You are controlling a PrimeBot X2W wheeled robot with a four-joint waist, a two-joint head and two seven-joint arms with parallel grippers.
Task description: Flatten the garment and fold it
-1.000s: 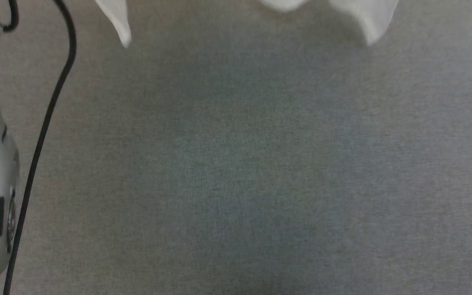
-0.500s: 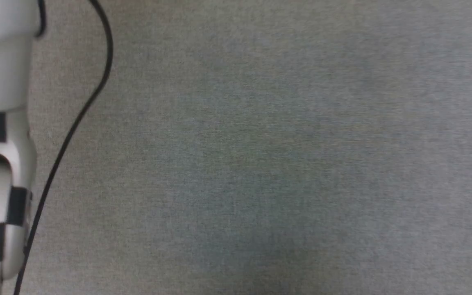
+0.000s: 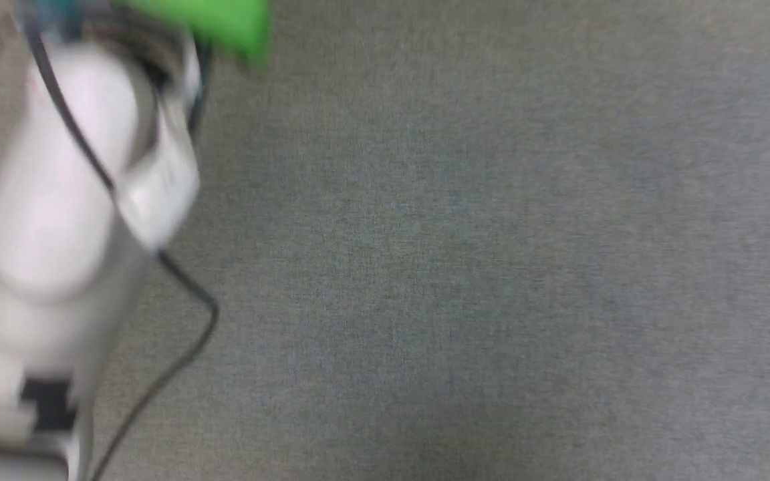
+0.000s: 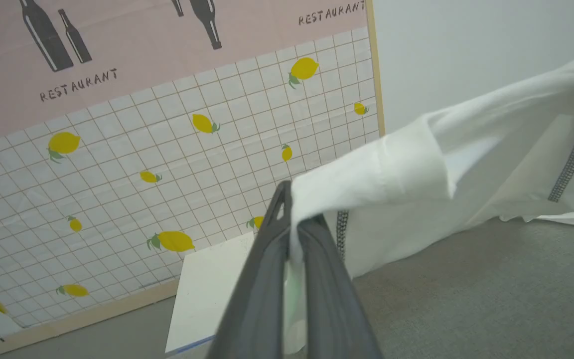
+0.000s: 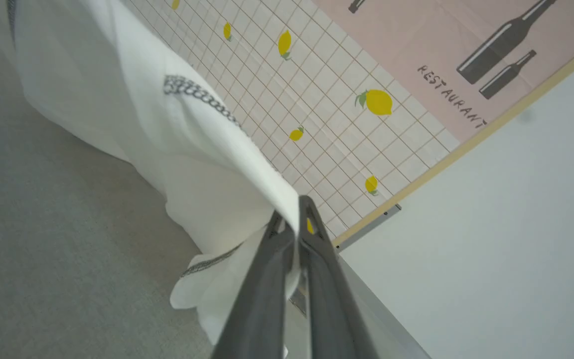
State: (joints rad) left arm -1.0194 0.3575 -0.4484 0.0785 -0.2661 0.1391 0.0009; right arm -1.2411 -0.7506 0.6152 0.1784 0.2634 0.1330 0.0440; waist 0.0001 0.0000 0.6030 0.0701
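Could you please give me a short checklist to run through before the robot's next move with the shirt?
1. Left claw shut on the garment: ok, a fabric edge is pinched in it.
2. Right claw shut on the garment: ok, fabric is pinched near its tips.
3. Garment lifted off the grey surface: not ok, its lower part appears to rest there.
4. Garment spread flat between the claws: not ok, it sags in folds.
5. Head view sharp enough to guide: not ok, blurred.
6. Which side of the garment faces the robot: cannot tell.
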